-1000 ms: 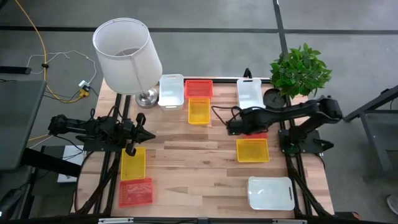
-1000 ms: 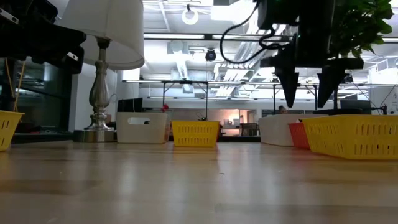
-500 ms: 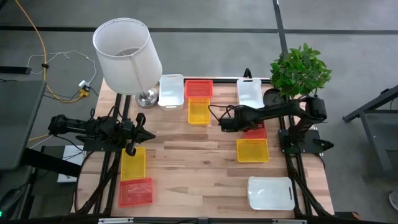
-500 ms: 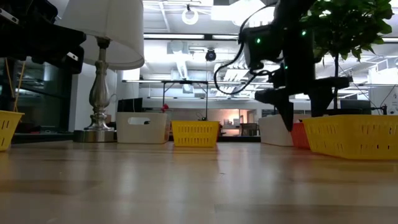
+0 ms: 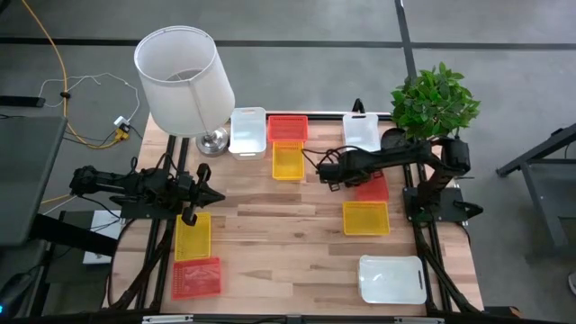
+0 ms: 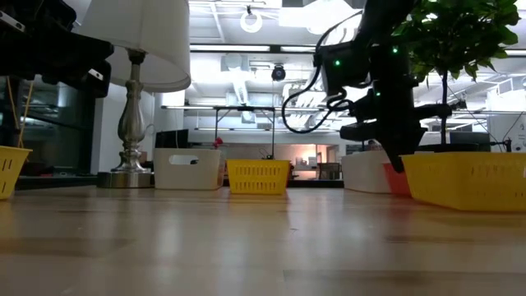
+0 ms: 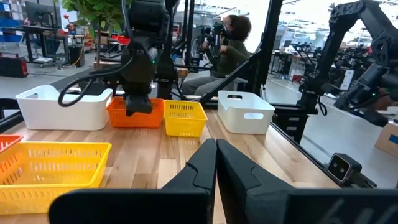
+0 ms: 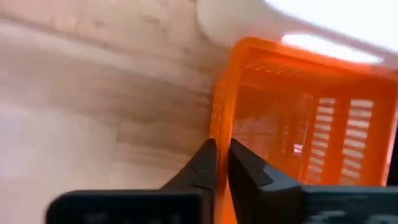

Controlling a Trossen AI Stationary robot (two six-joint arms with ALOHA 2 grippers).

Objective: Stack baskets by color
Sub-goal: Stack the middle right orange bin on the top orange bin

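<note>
Wooden table (image 5: 297,229) bears scattered baskets (image 5: 287,160) and a lamp (image 5: 184,81).

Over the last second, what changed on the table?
The right gripper came down beside the red basket near the white one and shut on its wall; a second ago it hung open above it. The left gripper stayed shut over the yellow basket. No other basket moved, nor the lamp.
</note>
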